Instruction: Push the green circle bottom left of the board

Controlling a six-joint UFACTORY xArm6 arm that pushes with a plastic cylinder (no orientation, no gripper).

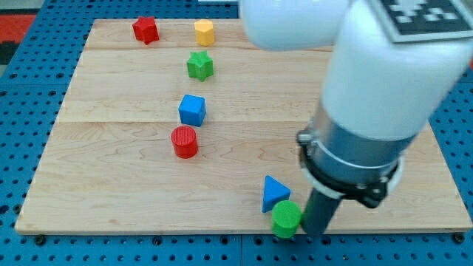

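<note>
The green circle (286, 219) sits at the board's bottom edge, right of the middle. It touches the blue triangle (274, 193) just above it to the left. My tip (315, 233) is right beside the green circle, on its right side, at the board's bottom edge. The rod rises into the large white and grey arm that fills the view's upper right.
A red cylinder (184, 141) and a blue cube (192, 110) stand left of the middle. A green star (199, 66), a yellow block (204, 32) and a red star (145, 29) are near the top. The wooden board (103, 185) lies on a blue pegboard.
</note>
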